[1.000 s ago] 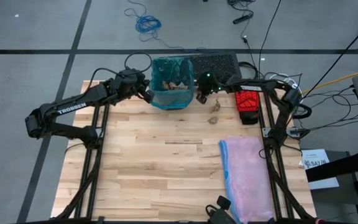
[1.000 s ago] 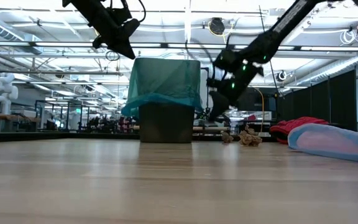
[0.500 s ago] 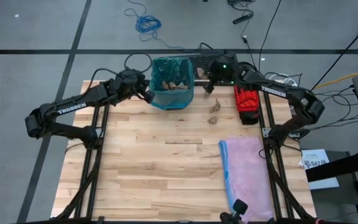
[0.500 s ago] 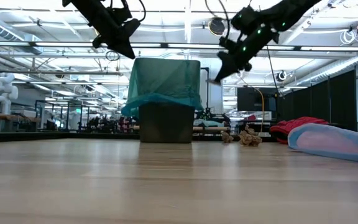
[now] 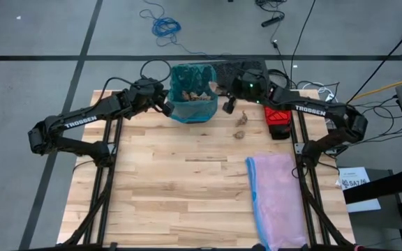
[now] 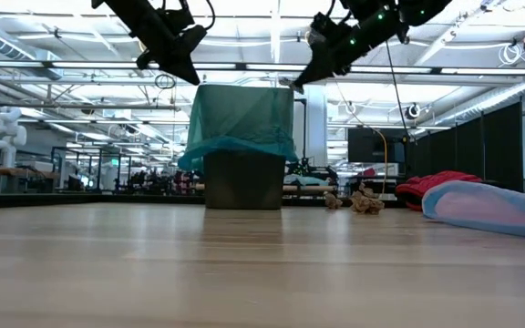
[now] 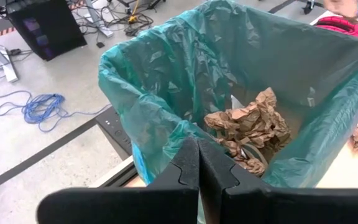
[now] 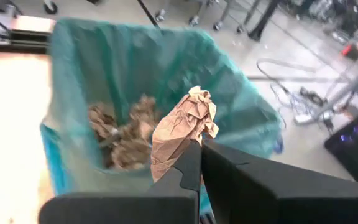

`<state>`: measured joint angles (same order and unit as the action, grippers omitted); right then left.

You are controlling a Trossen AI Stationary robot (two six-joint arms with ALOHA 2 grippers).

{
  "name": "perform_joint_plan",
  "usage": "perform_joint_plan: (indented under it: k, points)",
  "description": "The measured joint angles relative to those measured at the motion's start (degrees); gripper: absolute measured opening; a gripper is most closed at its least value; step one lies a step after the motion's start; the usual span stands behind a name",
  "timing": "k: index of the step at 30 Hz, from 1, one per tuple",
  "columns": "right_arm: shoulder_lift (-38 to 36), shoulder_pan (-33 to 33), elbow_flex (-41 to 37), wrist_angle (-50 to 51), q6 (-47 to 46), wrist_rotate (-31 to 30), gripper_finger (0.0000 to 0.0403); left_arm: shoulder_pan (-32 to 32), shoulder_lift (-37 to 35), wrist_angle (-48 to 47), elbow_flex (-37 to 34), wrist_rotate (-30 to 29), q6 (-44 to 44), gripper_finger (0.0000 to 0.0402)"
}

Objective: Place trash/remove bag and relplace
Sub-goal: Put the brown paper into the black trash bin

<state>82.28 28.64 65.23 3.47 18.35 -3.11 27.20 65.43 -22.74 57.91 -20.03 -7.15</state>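
Right hand (image 8: 199,149) clamped on a brown paper wad (image 8: 180,134), held above the right rim of the teal-green bag (image 5: 193,93) lining the bin at the table's (image 5: 187,188) far edge, more wads (image 7: 250,127) inside, left hand (image 5: 167,107) pressed together, empty, by the bag's left rim, two wads (image 5: 241,127) on the table right of the bin.

A teal-green translucent bag (image 5: 193,93) is seen lining an upright bin at the upper centre of the high view, its rim folded over the outside. Crumpled brown paper wads (image 7: 248,127) lie inside it. One wad (image 8: 182,138) is held above its opening. Two more wads (image 5: 241,127) lie on the bench, right of the bag.
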Motion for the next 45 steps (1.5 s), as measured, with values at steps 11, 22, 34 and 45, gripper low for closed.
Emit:
perform_joint_plan:
  k: [11, 22, 34, 45]
  points:
    - [0.5, -4.4, 0.0, -5.2, 1.6, 0.1, 0.0, 0.0, 0.0, -0.1, 0.0, 0.0, 0.5, 0.0]
    - [5.7, -3.6, 0.0, -10.2, 1.7, 0.0, 0.0002, 0.0, 0.0, 0.1, 0.0, -0.5, 1.5, 0.0]
    - [5.4, -2.3, 0.0, -16.5, 0.3, -0.5, 0.0104, 0.0, 0.0, 0.4, 0.0, -0.5, 1.9, 0.0]
    - [0.7, -1.2, 0.0, -5.8, 2.9, -5.7, 0.0152, -0.4, 0.0, -0.1, 0.0, -0.5, 1.6, 0.0]
